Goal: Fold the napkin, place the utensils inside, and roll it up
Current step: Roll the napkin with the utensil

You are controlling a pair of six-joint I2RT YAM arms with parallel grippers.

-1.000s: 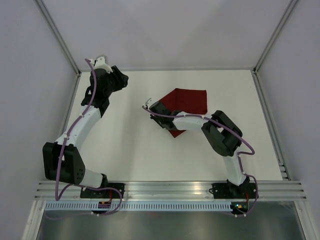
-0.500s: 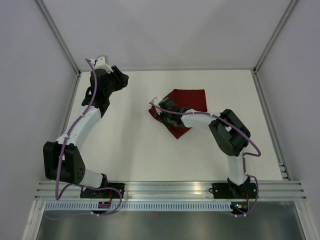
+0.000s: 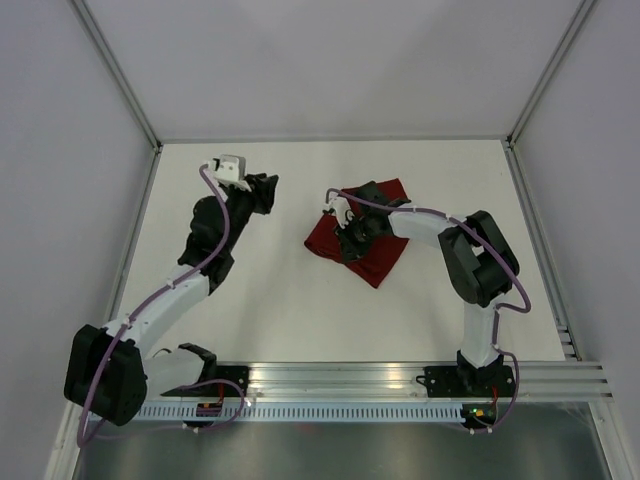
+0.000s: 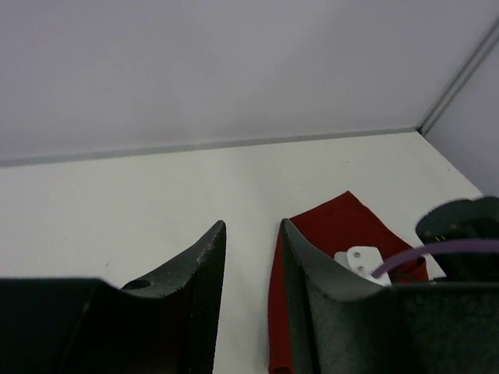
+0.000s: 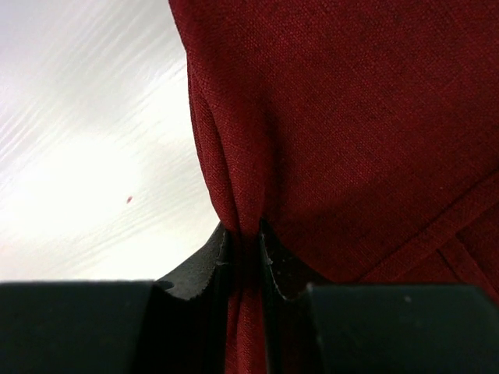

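Note:
The dark red napkin (image 3: 378, 262) lies crumpled and partly folded on the white table, right of centre. My right gripper (image 3: 347, 236) sits over its left part. In the right wrist view the gripper (image 5: 243, 238) is shut on a pinched fold of the napkin (image 5: 351, 117), which hangs bunched between the jaws. My left gripper (image 3: 266, 192) is open and empty, left of the napkin and apart from it. In the left wrist view the gripper (image 4: 251, 230) shows a gap between its fingers, with the napkin (image 4: 343, 226) just beyond the right finger. No utensils are in view.
The white table (image 3: 260, 290) is walled by grey panels at the back and sides, with metal frame posts at the corners. An aluminium rail (image 3: 340, 380) runs along the near edge. The right arm's wrist (image 4: 464, 234) shows at the right of the left wrist view.
My left arm has swung right, toward the napkin. My right gripper has moved right and toward the near edge, dragging the pinched napkin; the cloth has changed shape and bunched up.

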